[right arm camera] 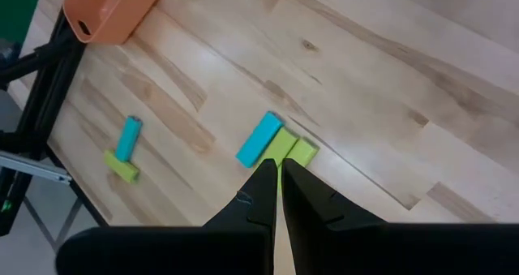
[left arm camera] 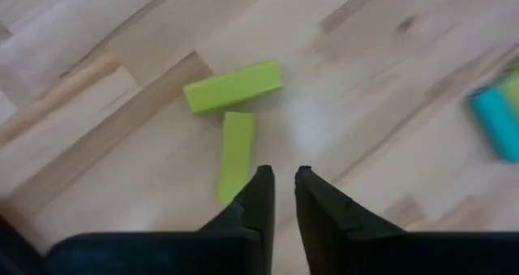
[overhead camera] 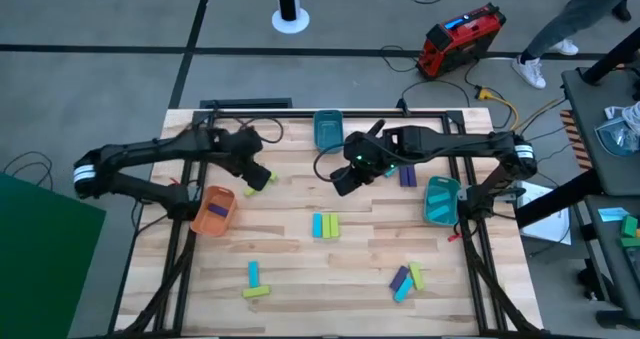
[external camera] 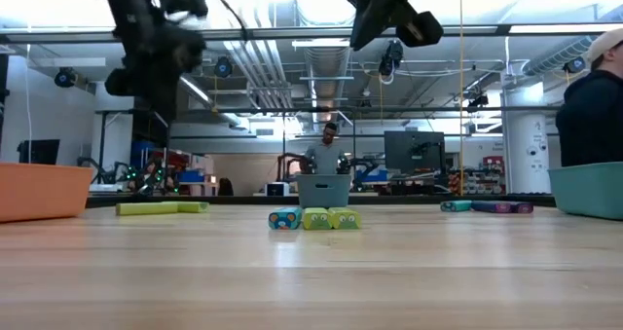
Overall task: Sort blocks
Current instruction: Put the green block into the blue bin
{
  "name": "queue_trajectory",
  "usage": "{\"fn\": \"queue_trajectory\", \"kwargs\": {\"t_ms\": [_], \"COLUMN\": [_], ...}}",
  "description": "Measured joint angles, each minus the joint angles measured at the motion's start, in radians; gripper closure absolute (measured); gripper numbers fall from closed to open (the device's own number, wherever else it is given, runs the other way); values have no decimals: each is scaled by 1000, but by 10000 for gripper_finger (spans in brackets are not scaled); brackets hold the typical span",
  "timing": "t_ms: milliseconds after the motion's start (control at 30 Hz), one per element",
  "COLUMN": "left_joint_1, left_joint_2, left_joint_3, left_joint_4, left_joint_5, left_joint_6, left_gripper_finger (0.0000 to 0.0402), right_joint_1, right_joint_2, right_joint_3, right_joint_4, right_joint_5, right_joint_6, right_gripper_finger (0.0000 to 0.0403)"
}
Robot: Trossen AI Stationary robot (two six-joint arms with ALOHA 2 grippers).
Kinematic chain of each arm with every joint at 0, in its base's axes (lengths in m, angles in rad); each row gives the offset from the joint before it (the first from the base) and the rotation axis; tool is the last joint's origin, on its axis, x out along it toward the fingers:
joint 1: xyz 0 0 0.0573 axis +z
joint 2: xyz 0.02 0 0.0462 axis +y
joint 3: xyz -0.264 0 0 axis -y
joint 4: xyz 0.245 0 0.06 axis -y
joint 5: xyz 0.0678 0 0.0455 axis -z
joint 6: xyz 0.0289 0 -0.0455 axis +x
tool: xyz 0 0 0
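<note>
Blocks lie flat on the wooden table. Two yellow-green blocks (left arm camera: 233,87) (left arm camera: 236,156) lie just ahead of my left gripper (left arm camera: 282,174), which hangs above the table, open by a narrow gap and empty. My right gripper (right arm camera: 278,168) is shut and empty, raised over the table's middle (overhead camera: 345,179). Below it lies a row of one cyan block (right arm camera: 259,139) and two yellow-green blocks (right arm camera: 290,149). A cyan and a yellow-green block (overhead camera: 255,282) lie near-left, a purple, yellow-green and cyan group (overhead camera: 406,279) near-right, and two purple blocks (overhead camera: 407,176) by the right arm.
An orange bin (overhead camera: 212,211) with a purple block in it stands on the left. A teal bin (overhead camera: 441,200) stands on the right, and another teal bin (overhead camera: 328,129) at the far edge. People are in the room beyond the table.
</note>
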Motion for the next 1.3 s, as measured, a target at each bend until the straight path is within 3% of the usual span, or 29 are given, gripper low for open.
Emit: {"fn": "queue_trajectory", "kwargs": {"t_ms": [567, 1300], "left_joint_1": [57, 72], "left_joint_2": [251, 395], "left_joint_3": [-27, -44], "left_joint_4": [3, 64], "left_joint_5": [-3, -3], "left_joint_6": [221, 308], "left_gripper_finger": [226, 219], "right_joint_1": [0, -5], "right_joint_2": [-2, -2], "right_joint_3": [0, 0], "right_joint_4": [1, 0], "right_joint_5": [29, 29], "right_joint_6": [0, -2], "right_gripper_finger": [390, 390]}}
